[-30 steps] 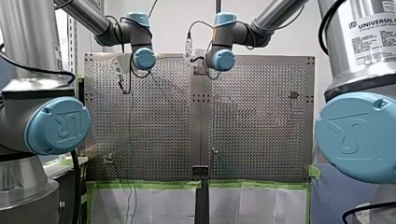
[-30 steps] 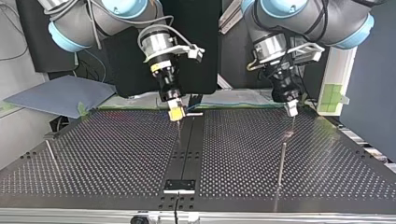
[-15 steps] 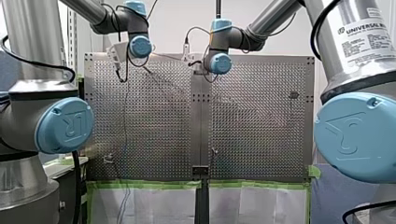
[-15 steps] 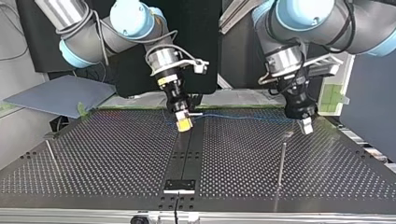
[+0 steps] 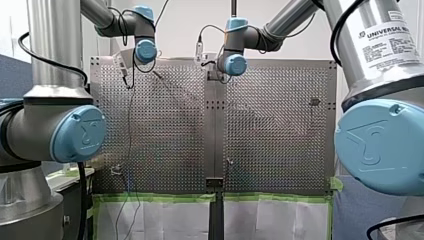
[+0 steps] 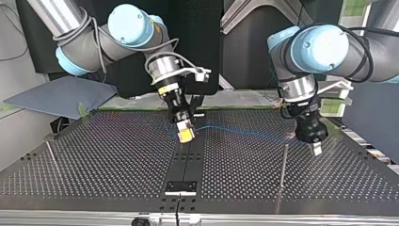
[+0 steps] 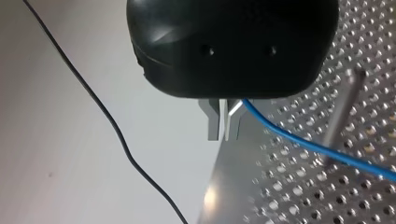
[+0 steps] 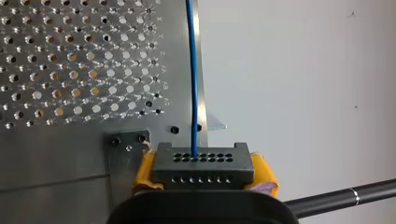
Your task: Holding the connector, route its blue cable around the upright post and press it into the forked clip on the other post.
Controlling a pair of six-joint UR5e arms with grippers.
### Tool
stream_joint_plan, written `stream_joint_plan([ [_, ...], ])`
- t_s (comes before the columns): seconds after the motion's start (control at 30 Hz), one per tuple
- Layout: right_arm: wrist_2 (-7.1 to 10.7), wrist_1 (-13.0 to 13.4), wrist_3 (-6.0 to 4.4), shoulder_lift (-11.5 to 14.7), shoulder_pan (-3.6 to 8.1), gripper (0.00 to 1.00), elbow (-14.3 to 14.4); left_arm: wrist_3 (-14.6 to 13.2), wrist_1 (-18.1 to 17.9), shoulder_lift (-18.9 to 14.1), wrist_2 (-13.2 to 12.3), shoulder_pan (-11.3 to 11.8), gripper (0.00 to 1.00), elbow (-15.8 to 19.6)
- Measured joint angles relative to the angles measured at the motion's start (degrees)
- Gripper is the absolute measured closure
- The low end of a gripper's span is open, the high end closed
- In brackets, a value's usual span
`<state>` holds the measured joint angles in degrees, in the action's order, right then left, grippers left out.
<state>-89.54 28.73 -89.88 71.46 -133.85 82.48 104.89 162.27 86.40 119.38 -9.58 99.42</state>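
Connector (image 8: pixel 203 165) clamped in right fingers (image 6: pixel 186 135); blue cable (image 6: pixel 244 133) pinched by left fingers (image 6: pixel 317 149), strung between. Both carried off the bench's (image 6: pixel 117 160) far edge, nearer upright post (image 6: pixel 283 165): wrapping probably next.

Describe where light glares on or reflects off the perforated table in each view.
Left wrist view: a bright glare patch sits on the smooth edge of the silver perforated metal table, ahead of my left hand. Top view: the same table looks dark and glossy, mirroring the thin upright metal post below its foot. Front view: the table looks pale and evenly lit, with no strong glare.
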Motion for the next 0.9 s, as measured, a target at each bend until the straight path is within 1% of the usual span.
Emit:
stream_joint_plan([
  [0.13, 0.34, -0.3, -0.03, -1.1, 0.01, 1.0, -1.4, 1.5, 1.8, 1.8, -1.8, 1.8, 0.9, -1.8],
  [0.23, 0.39, -0.5, -0.04, -2.1, -0.07, 1.0, -2.5, 2.0, 2.8, 3.2, -3.2, 3.2, 0.9, -3.2],
  [0.47, 0.45, -1.9, 0.15, -5.3, -0.51, 1.0, -5.7, 3.5, 2.4, 6.4, -6.5, 6.5, 0.9, -6.5],
  [0.57, 0.49, -2.4, 0.2, -6.5, -0.61, 1.0, -7.0, 3.9, 2.9, 7.9, -8.0, 8.0, 0.9, -8.0],
  [0.73, 0.5, -2.8, 0.19, -7.3, -0.65, 1.0, -8.7, 5.3, 3.3, 9.0, -10.6, 10.6, 0.9, -10.6],
  [0.9, 0.5, -2.9, 0.09, -7.5, -0.46, 1.0, -9.6, 6.8, 3.4, 9.2, -13.1, 13.1, 0.9, -13.1],
])
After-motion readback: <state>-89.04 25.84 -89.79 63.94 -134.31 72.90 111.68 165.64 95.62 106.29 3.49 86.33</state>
